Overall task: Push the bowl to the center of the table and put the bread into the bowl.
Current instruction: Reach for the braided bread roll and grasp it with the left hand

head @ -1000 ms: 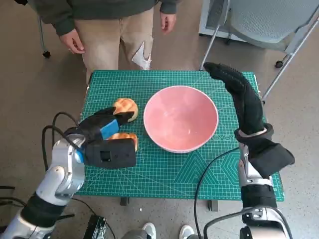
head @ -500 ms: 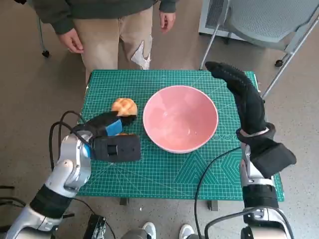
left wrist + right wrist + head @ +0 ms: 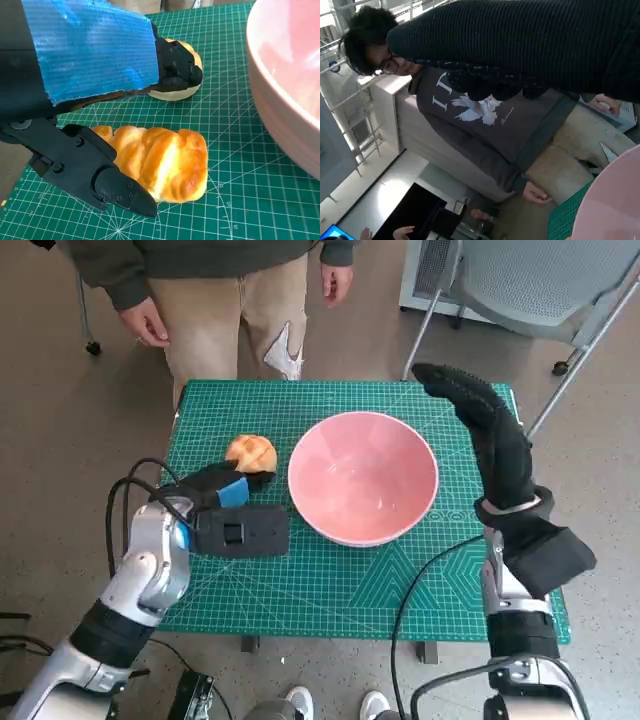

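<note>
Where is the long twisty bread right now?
In the left wrist view, the twisted bread lies on the green mat under the left hand, in front of the round bun and left of the pink bowl.

Even, bright indoor light is falling from above; soft shadows. Wide-angle bending at head-view edges. Pink bowl (image 3: 290,85) is blurring close in left wrist view.

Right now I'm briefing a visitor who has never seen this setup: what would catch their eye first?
The big glossy pink bowl at the middle of the green grid cutting mat. Next, the blue-taped black left hand low over a golden twisted bread roll, beside a round bun. The gloved right hand is raised beside the bowl.
</note>
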Action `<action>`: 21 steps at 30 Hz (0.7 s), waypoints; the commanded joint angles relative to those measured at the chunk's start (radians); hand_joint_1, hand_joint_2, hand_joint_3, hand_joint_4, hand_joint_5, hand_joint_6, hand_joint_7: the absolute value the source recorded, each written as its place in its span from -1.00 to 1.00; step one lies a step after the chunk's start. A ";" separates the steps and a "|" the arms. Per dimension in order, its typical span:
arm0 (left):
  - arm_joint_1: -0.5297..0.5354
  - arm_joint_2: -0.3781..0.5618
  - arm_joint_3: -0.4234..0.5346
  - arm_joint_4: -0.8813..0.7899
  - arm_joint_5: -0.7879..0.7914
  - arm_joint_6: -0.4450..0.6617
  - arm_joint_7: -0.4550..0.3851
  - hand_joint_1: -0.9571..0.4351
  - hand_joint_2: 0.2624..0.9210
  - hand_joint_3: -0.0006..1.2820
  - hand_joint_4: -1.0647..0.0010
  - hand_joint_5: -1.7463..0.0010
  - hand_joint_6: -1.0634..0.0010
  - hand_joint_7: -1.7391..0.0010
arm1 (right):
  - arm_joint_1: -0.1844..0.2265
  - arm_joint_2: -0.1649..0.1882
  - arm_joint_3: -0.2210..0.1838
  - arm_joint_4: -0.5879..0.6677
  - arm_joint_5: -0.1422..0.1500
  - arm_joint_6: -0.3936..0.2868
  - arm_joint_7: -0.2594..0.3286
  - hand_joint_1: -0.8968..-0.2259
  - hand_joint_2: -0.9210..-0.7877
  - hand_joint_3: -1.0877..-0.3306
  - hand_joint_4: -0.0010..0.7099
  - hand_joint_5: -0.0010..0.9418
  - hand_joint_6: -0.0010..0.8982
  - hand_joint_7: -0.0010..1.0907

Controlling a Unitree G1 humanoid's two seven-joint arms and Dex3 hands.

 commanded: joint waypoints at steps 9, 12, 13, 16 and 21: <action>-0.033 -0.014 -0.033 0.070 0.022 -0.013 -0.015 -0.26 0.43 -0.99 0.46 0.96 0.30 0.97 | 0.028 -0.003 -0.002 0.001 0.015 0.014 0.016 -0.48 -1.00 -0.33 -0.51 -1.00 -0.91 -0.28; -0.034 -0.013 -0.033 0.070 0.021 -0.012 -0.017 -0.26 0.45 -0.99 0.39 0.95 0.24 0.96 | 0.026 -0.004 -0.003 0.003 0.019 0.012 0.019 -0.48 -1.00 -0.33 -0.51 -1.00 -0.94 -0.23; -0.032 -0.012 -0.033 0.067 0.021 -0.011 -0.017 -0.27 0.45 -0.99 0.38 0.95 0.23 0.96 | 0.025 -0.004 -0.003 0.004 0.020 0.011 0.020 -0.48 -1.00 -0.33 -0.51 -1.00 -0.94 -0.22; -0.027 -0.010 -0.030 0.059 0.019 -0.010 -0.017 -0.26 0.45 -0.99 0.27 0.93 0.17 0.95 | 0.024 -0.003 -0.002 0.003 0.022 0.009 0.021 -0.48 -1.00 -0.33 -0.51 -1.00 -0.96 -0.20; -0.010 -0.010 -0.012 0.036 0.003 -0.008 -0.009 -0.15 0.44 -1.00 0.02 0.91 0.02 0.94 | 0.018 -0.004 -0.002 0.009 0.021 0.007 0.022 -0.48 -1.00 -0.33 -0.51 -1.00 -0.97 -0.18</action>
